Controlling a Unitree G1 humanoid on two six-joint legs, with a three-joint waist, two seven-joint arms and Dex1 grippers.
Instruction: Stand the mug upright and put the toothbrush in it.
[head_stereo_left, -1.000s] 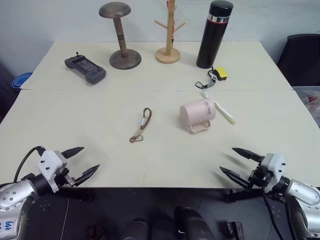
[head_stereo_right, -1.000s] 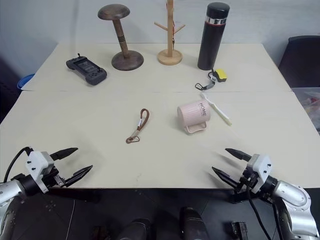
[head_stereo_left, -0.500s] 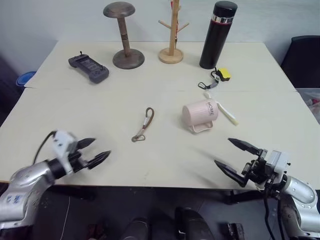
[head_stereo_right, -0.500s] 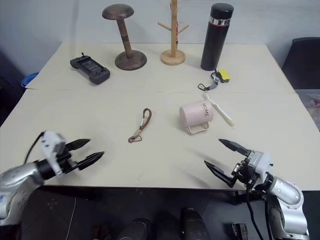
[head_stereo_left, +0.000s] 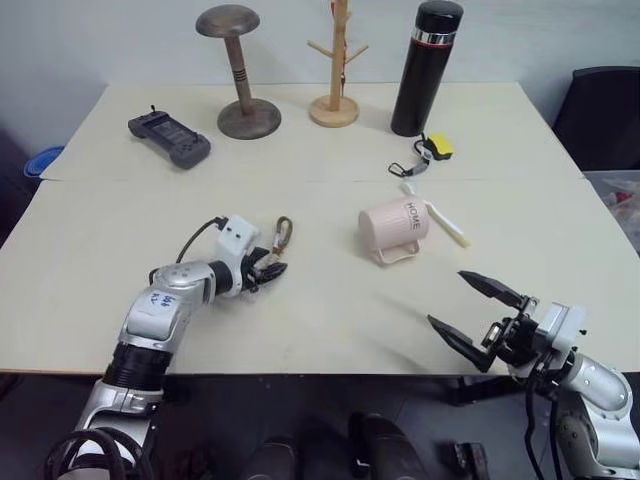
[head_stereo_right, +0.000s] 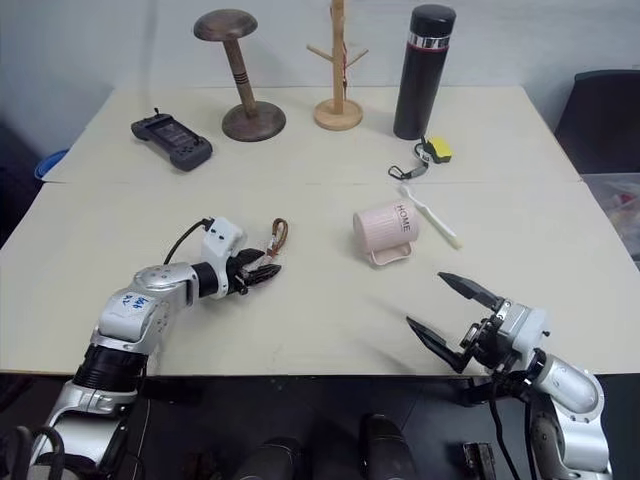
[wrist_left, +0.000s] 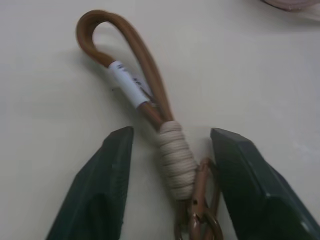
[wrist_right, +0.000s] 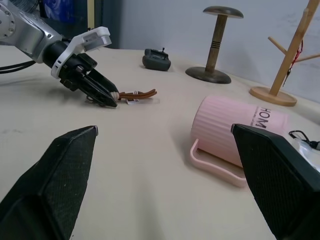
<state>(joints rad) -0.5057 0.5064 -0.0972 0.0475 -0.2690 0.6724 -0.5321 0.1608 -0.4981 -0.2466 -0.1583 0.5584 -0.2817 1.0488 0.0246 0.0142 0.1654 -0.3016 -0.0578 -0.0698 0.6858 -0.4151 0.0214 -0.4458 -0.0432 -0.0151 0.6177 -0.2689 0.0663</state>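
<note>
Mug (head_stereo_left: 394, 223) on its side on tabletop (head_stereo_left: 120, 230), toothbrush (head_stereo_left: 440, 220) just behind, L gripper (wrist_left: 170, 185) narrowed astride brown strap (wrist_left: 145, 105), R gripper (head_stereo_left: 478, 313) wide, w/ nothing in it.

Pink mug (head_stereo_right: 385, 229) on side, toothbrush (head_stereo_right: 432, 215) beside

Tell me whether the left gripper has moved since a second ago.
Yes. The left gripper has swung from the table's near edge inward to the brown strap, its fingers now straddling the clasp end.
</note>
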